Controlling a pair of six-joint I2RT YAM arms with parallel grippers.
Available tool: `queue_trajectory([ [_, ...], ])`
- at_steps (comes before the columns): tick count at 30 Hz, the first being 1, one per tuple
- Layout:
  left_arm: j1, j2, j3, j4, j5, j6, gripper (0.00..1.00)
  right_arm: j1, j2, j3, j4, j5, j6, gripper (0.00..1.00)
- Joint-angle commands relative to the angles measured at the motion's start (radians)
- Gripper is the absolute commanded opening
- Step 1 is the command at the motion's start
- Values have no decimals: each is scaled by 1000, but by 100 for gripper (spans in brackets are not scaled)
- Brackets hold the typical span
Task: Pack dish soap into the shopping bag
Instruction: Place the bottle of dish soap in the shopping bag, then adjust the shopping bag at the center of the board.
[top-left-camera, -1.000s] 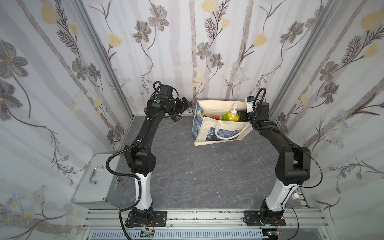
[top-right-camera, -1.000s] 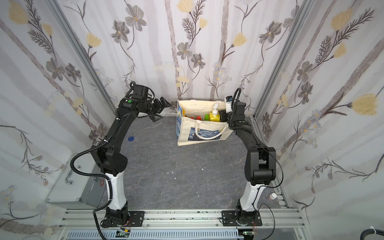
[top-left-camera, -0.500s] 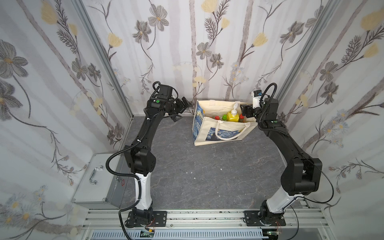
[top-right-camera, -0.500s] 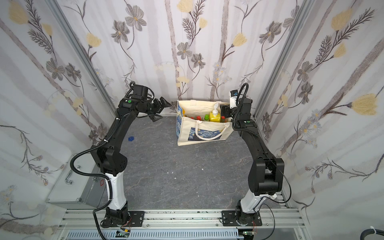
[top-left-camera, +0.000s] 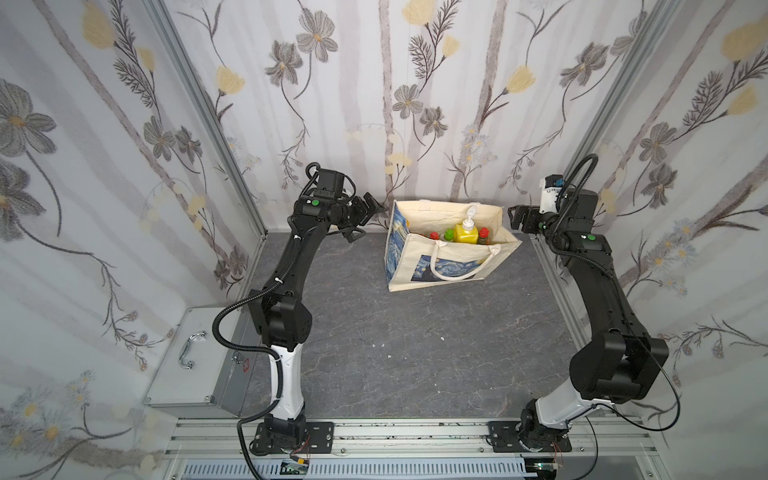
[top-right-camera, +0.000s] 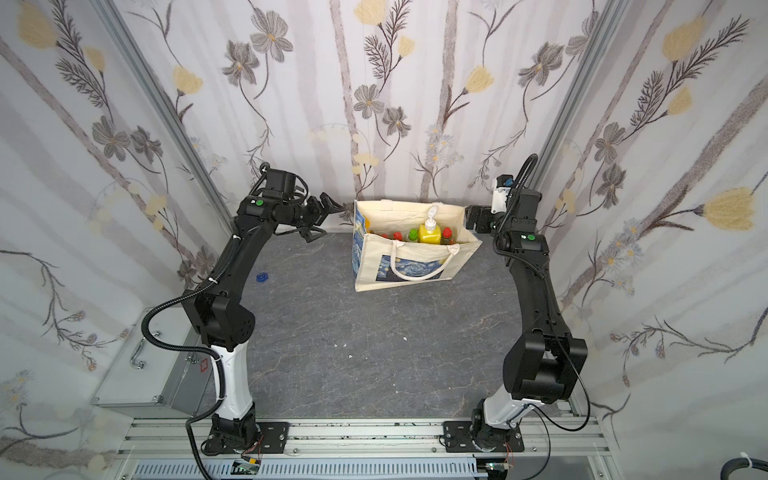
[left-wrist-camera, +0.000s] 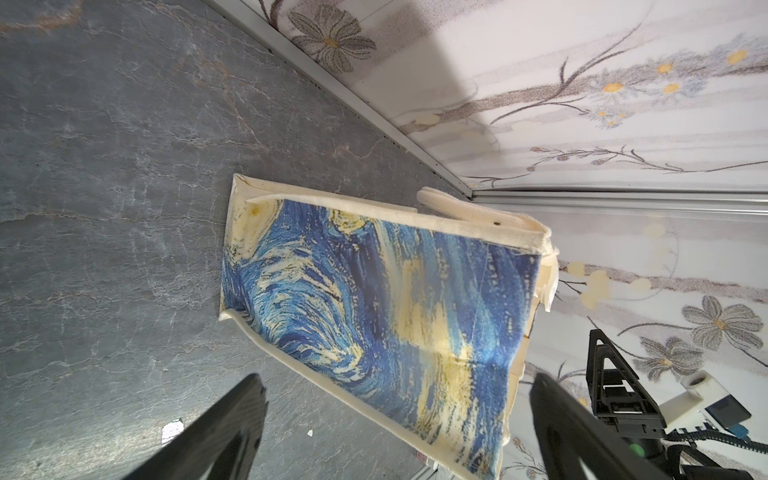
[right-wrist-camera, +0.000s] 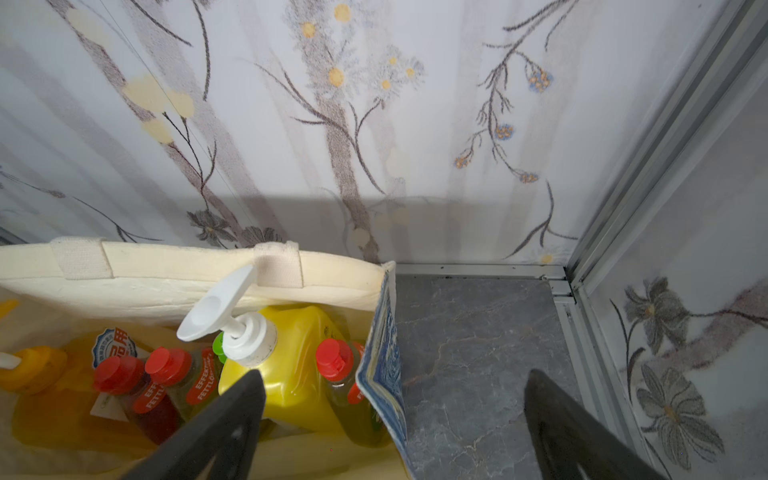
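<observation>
The shopping bag (top-left-camera: 449, 259) (top-right-camera: 415, 268) stands upright against the back wall, cream with a blue swirly print. The dish soap stands inside it: a yellow pump bottle (top-left-camera: 465, 236) (right-wrist-camera: 291, 357), an orange pump bottle (right-wrist-camera: 37, 370), red-capped bottles (right-wrist-camera: 118, 374) (right-wrist-camera: 334, 359) and a green cap (top-left-camera: 449, 235). My right gripper (top-left-camera: 517, 216) (right-wrist-camera: 395, 378) hangs open just outside the bag's right end, holding nothing. My left gripper (top-left-camera: 365, 220) (left-wrist-camera: 397, 382) hovers open beside the bag's left printed side (left-wrist-camera: 374, 311), apart from it.
A metal case (top-left-camera: 195, 357) with a handle lies at the front left beside the left arm's base. A small blue piece (top-right-camera: 262, 277) lies on the grey floor near the left wall. Papered walls close in on three sides; a rail (top-left-camera: 374, 432) runs along the front.
My right gripper has opened wider and drawn back to the right, from over the bag's right end to outside it. The left arm has not moved.
</observation>
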Motion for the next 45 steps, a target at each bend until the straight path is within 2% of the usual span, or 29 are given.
queue_trajectory([
  [1, 6, 6, 12, 24, 22, 1, 100, -3, 23, 13, -118, -113, -4, 93],
  [11, 17, -4, 6, 8, 35, 16, 100, -13, 252, 236, -285, -125, -11, 71],
  [18, 24, -29, -19, -4, 32, 28, 100, -12, 332, 295, -320, -115, -30, 69],
  [21, 27, -40, -37, -2, 31, 30, 100, -10, 355, 320, -338, -127, -31, 56],
  [23, 29, -45, -45, -4, 31, 32, 100, -8, 369, 336, -361, -131, -35, 44],
  [25, 29, -47, -47, -4, 31, 32, 100, -6, 373, 346, -370, -141, -34, 28],
  [30, 29, -47, -48, -3, 32, 30, 100, -2, 364, 353, -372, -163, -28, 0],
  [45, 30, -50, -53, -8, 37, 32, 100, -2, 352, 507, -371, -182, 35, 0],
])
